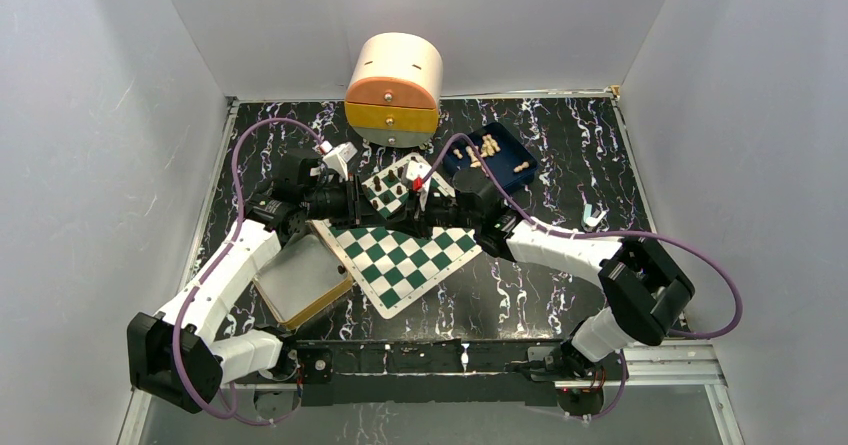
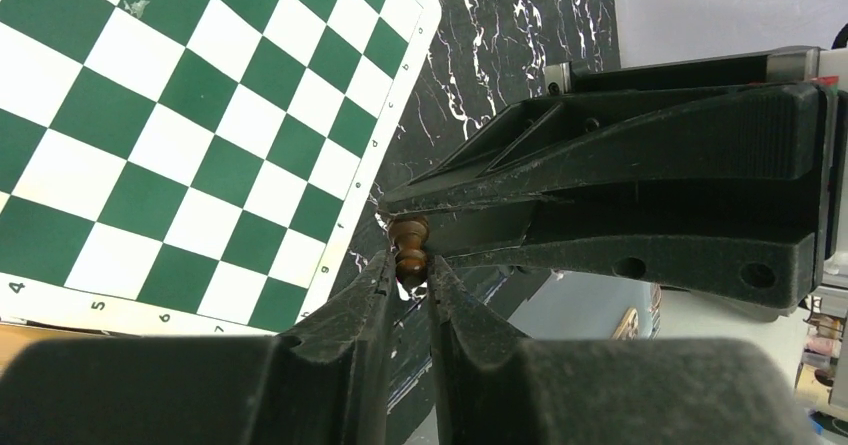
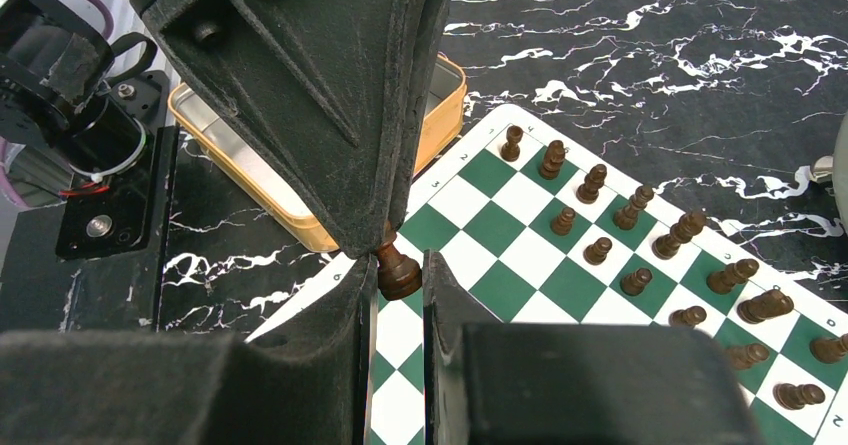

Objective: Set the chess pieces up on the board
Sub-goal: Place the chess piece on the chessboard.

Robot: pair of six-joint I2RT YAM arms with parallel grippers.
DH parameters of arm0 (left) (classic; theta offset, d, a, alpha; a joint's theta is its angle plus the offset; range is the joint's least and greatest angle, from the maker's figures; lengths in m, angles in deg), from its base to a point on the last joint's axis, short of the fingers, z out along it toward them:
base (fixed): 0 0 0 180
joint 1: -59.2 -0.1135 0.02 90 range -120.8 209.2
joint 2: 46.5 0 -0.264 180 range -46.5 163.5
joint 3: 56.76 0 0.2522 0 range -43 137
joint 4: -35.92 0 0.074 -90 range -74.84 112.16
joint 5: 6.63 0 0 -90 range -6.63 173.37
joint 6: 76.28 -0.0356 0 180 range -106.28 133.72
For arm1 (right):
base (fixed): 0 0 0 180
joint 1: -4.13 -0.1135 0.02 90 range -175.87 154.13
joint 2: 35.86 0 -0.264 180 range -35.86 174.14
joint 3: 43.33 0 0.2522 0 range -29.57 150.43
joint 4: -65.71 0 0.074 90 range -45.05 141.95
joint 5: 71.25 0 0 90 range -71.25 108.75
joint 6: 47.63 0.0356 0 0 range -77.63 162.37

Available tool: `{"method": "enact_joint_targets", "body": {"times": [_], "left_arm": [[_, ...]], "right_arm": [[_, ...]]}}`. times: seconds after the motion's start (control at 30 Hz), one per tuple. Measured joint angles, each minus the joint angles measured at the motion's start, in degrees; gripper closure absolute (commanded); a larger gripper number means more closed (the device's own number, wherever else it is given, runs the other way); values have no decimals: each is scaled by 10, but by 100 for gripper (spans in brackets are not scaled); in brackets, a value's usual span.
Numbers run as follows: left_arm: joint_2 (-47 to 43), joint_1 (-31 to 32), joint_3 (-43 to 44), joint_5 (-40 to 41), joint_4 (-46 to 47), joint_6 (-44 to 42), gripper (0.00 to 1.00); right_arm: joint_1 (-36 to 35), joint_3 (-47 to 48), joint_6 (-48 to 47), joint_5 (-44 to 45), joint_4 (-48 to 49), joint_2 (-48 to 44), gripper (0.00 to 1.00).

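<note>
Both grippers meet above the far part of the green and white board (image 1: 410,255) and share one dark brown chess piece (image 2: 409,248). My left gripper (image 2: 410,273) is shut on its rounded end. In the right wrist view my right gripper (image 3: 398,270) is shut on the wide base of the same piece (image 3: 398,277), while the left gripper's fingers (image 3: 320,85) come down onto its top. In the overhead view the left gripper (image 1: 398,193) and right gripper (image 1: 424,193) touch tip to tip. Several dark pieces (image 3: 640,235) stand in two rows on the board (image 3: 520,295).
A tan-rimmed tray (image 1: 300,280) lies left of the board. A blue tray (image 1: 512,143) with pale beige pieces (image 1: 487,148) sits behind the right gripper. A round orange and yellow drawer box (image 1: 393,85) stands at the back. A small white object (image 1: 592,215) lies at the right.
</note>
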Motion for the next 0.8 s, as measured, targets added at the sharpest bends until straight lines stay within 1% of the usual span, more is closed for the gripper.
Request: {"method": "enact_joint_targets", "body": {"times": [0.17, 0.27, 0.3, 0.33, 0.47, 0.57, 0.63, 0.73, 0.8], "left_arm": [[0, 0, 0, -8, 0, 0, 90], [0, 0, 0, -9, 0, 0, 93], [0, 0, 0, -9, 0, 0, 94], [0, 0, 0, -10, 0, 0, 94], [0, 1, 0, -10, 0, 0, 96], [0, 1, 0, -9, 0, 0, 96], [2, 1, 3, -1, -5, -4, 96], [16, 1, 21, 31, -33, -22, 96], [33, 1, 43, 60, -64, -41, 96]], "right_arm": [[1, 0, 6, -4, 0, 0, 100], [1, 0, 7, -7, 0, 0, 100], [2, 0, 8, -9, 0, 0, 99], [2, 0, 8, -11, 0, 0, 97], [5, 0, 11, -20, 0, 0, 80], [5, 0, 14, -21, 0, 0, 61], [5, 0, 19, -21, 0, 0, 45], [5, -1, 29, -23, 5, -2, 27], [4, -10, 36, -19, 5, -15, 4]]}}
